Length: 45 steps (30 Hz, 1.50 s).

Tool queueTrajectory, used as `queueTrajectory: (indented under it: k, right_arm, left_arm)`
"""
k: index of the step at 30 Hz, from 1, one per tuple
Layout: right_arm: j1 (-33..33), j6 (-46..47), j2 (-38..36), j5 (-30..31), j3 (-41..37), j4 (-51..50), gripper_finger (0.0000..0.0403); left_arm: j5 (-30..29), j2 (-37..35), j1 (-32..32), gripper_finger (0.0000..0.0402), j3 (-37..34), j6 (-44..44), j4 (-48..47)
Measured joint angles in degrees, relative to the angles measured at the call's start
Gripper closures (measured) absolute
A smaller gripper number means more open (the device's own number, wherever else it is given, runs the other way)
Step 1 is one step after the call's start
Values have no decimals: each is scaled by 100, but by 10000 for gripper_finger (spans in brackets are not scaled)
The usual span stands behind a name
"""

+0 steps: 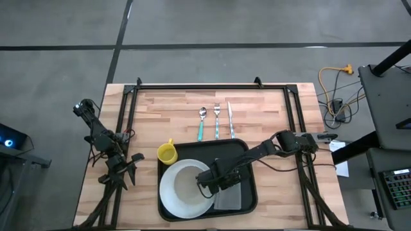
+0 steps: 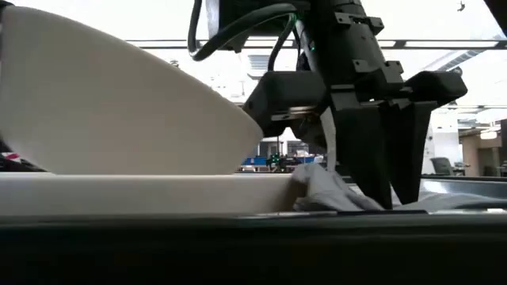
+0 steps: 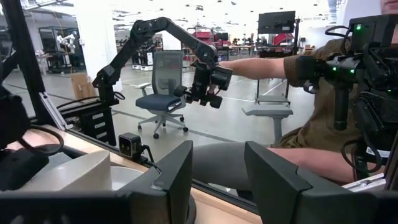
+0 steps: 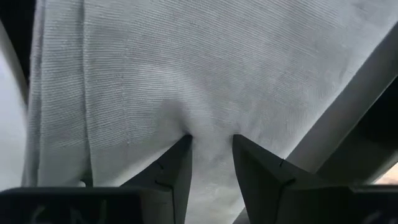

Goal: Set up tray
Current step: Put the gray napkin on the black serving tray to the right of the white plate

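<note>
The black tray [image 1: 247, 151] sat at the worktop's [image 1: 270, 112] near middle, holding a white plate [image 1: 183, 192] on the left and a grey napkin [image 4: 205, 74] on the right. The right gripper [image 4: 211, 155] rested on the napkin with its fingers still apart; lifting could drag or unfold it against the plate. The left gripper [image 3: 217, 177] waited with jaws apart at the left edge.

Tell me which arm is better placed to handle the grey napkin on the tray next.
The right. Its claw is already down on the napkin inside the tray, fingers pressing into the cloth. The left claw waits over the table's left edge, away from the tray.
</note>
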Motion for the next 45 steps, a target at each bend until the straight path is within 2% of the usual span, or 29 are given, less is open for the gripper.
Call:
queueTrajectory:
  k: [8,17,26,32,39,45]
  right_arm:
    - [-136,-861,2,166,50,-134,294]
    - [-82,-1956,-327,1475,59,-84,294]
    - [-69,-3042,-390,1388,-31,63,294]
    - [-64,-3450,-425,1335,-390,150,294]
    - [-66,-3535,-594,1348,-739,197,296]
    - [-75,-3056,-867,1465,-1124,190,306]
  left_arm:
    - [0,0,0,269,2,-1,0]
    - [0,0,0,269,0,0,1]
    - [-2,0,2,269,0,0,0]
    - [-2,0,0,269,2,-1,0]
    - [-1,0,0,269,0,-1,1]
    - [-2,0,2,269,1,-2,0]
